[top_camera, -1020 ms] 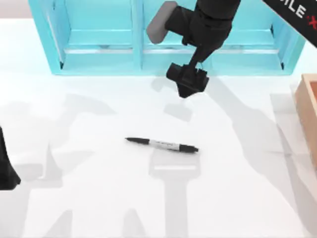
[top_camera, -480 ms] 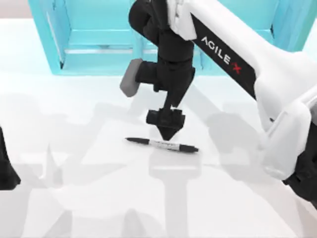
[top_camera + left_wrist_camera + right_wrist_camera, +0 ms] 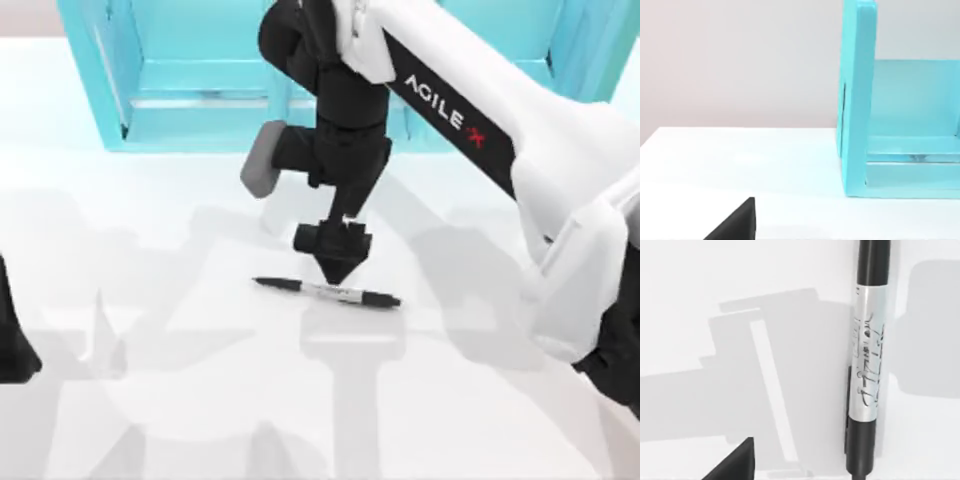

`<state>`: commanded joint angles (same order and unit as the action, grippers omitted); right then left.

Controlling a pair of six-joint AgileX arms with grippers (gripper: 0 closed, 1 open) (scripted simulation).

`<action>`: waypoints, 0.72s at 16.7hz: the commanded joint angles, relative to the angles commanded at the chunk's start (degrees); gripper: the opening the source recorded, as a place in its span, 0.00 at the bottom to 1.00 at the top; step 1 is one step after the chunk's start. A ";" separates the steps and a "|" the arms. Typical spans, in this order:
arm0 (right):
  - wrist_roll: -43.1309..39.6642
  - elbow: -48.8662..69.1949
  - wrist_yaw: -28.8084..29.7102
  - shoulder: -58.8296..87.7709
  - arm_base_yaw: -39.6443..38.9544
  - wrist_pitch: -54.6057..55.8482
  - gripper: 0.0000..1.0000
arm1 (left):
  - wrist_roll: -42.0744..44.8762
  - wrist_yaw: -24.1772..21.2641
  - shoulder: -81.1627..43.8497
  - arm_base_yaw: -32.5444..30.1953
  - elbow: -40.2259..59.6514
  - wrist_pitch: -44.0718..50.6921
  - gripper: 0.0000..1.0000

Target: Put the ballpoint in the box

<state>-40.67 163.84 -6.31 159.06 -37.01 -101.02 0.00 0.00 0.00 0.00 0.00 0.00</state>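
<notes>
The ballpoint point(image 3: 330, 292) lies flat near the middle of the white table, its pointed tip toward the left. Up close in the right wrist view, the ballpoint point(image 3: 867, 370) shows a grey-white printed band between black ends. My right gripper point(image 3: 337, 270) points straight down just above and behind the pen's middle. It is open and holds nothing, and one black finger point(image 3: 735, 465) stands beside the pen. The box is hidden behind my right arm point(image 3: 520, 170). My left gripper point(image 3: 12, 350) is parked at the table's left edge, open and empty.
A large turquoise shelf unit point(image 3: 200, 120) stands along the back of the table; its side wall point(image 3: 857, 100) appears in the left wrist view. My right arm reaches in from the right and covers that side of the table.
My right gripper came forward and down from in front of the shelf to just above the pen, then settled with barely any further motion. The arm now covers the table's right side. The pen has not moved.
</notes>
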 joint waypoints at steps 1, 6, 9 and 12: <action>0.06 -1.92 -0.02 -0.46 -0.12 1.53 1.00 | 0.00 0.00 0.00 0.00 0.00 0.00 1.00; 0.58 -19.99 -0.15 -5.08 -0.80 14.67 1.00 | 0.00 0.00 0.00 0.00 0.00 0.00 1.00; 0.96 -31.80 -0.23 -7.94 -1.19 23.39 1.00 | 0.00 0.00 0.00 0.00 0.00 0.00 1.00; 1.27 -38.44 -0.29 -9.34 -1.51 28.96 1.00 | 0.00 0.00 0.00 0.00 0.00 0.00 1.00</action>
<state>-39.40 125.40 -6.60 149.72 -38.52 -72.06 0.00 0.00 0.00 0.00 0.00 0.00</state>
